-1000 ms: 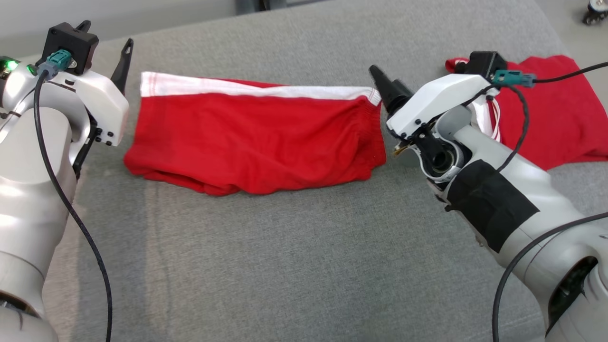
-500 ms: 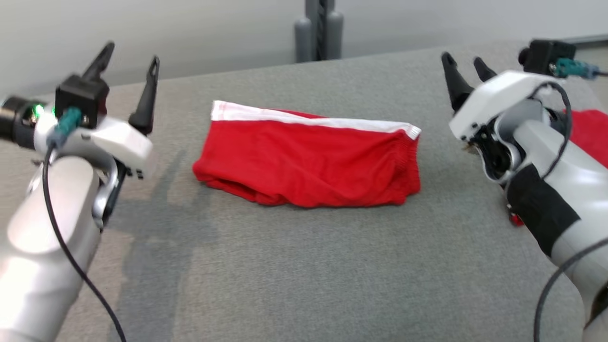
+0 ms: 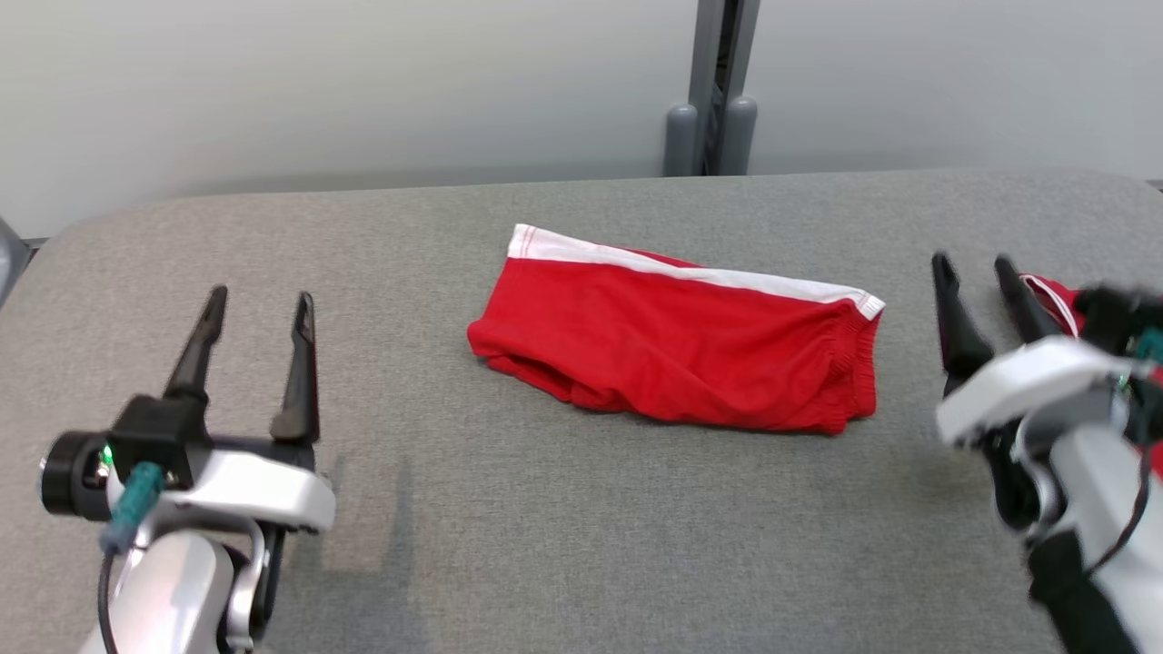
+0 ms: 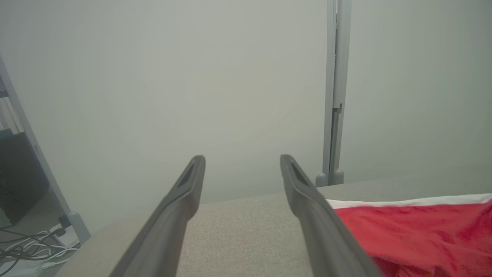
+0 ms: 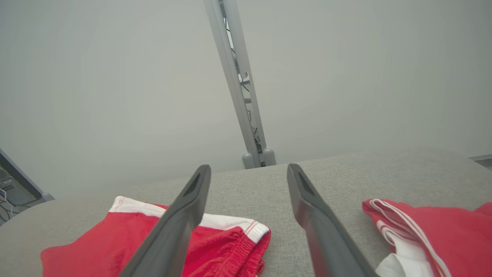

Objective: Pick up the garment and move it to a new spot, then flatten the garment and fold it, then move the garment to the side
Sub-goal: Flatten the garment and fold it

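Two risks are showing, L to R. Left gripper (image 3: 262,295) is hovering over the bare grey padded surface (image 3: 545,545), fingers spread wide, carrying nothing, well apart from the garment (image 3: 681,350). Garment (red shorts w/ white band, looking folded already) is lying mid-surface, a bit right of centre.

Risk 1: if the shift to the side is what's left, a pinch at one end is prob. catching the top layer only, so the fold is peeling open on the lift. Taking both ends thru all layers is looking safer.

Right gripper (image 3: 971,262) is likewise standing wide and empty, near the garment's right end, w/ a second red cloth (image 3: 1054,295) lying just right of its fingers.

Risk 2: same colour, close by. Right arm is risking a snag on the wrong piece, or the folded one is ending up on top of it.

Counts, L to R:
- Grippers: 2, fingers 2 ea.
- Folded garment: 1.
- Upright post (image 3: 718,91) behind the surface: 1.
- Other red cloth: 1, partly hidden by the right arm.
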Controlling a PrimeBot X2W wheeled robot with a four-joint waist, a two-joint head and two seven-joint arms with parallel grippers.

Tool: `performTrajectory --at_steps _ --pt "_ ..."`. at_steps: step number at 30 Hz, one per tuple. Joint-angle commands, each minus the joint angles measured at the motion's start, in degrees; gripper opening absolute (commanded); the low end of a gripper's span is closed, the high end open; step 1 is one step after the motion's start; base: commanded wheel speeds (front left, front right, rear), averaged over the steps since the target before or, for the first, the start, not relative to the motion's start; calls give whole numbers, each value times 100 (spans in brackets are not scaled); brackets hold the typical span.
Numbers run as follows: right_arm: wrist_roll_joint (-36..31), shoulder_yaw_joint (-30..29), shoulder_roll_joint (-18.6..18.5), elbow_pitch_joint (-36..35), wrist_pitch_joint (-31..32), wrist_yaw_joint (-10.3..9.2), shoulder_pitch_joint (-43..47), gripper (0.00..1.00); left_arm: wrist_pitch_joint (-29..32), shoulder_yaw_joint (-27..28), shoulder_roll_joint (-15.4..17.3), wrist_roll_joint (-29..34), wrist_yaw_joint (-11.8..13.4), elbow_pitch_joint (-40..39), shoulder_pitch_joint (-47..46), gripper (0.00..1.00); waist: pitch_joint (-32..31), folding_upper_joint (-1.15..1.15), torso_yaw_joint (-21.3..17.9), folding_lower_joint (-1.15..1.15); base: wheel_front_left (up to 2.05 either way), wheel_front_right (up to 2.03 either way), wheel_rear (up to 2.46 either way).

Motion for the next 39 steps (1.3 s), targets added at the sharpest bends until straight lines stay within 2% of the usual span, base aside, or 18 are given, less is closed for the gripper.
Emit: performTrajectory --at_steps 1,4,8,12,17,23,30,35,39 --pt "-578 -535 235 -434 -9 1 569 100 -6 150 -96 165 3 -180 251 100 -61 0 85 0 0 0 0" --pt "-1384 -1224 590 -1057 -9 1 1222 100 -6 404 -294 320 -76 -387 584 100 -87 0 135 0 0 0 0" --pt "-1988 -1758 944 -1520 -8 1 1792 100 -6 658 -557 526 -233 -470 905 100 -113 0 187 0 0 0 0" --pt "-2256 -1973 1113 -1660 4 1 2060 100 -6 782 -772 773 -375 -407 1092 100 -115 0 222 0 0 0 0" --pt "-2276 -2172 1184 -1576 171 1 2200 100 -6 957 -1002 926 -487 -354 1229 100 -111 0 270 0 0 0 0" --pt "-1809 -2274 1204 -1229 508 1 2023 100 -6 1123 -1248 1128 -723 -224 1309 100 -61 0 385 0 0 0 0" --pt "-881 -2220 1204 -339 903 1 1448 100 -6 1263 -1365 1360 -918 204 1255 100 -4 0 574 0 0 0 0" --pt "-191 -2285 1193 509 788 1 1061 100 -7 1319 -1466 1476 -1026 417 1270 100 -3 0 753 0 0 0 0" --pt "168 -2047 1193 1160 498 1 783 100 -6 1395 -1519 1561 -1065 500 1301 100 6 0 827 0 0 0 0"
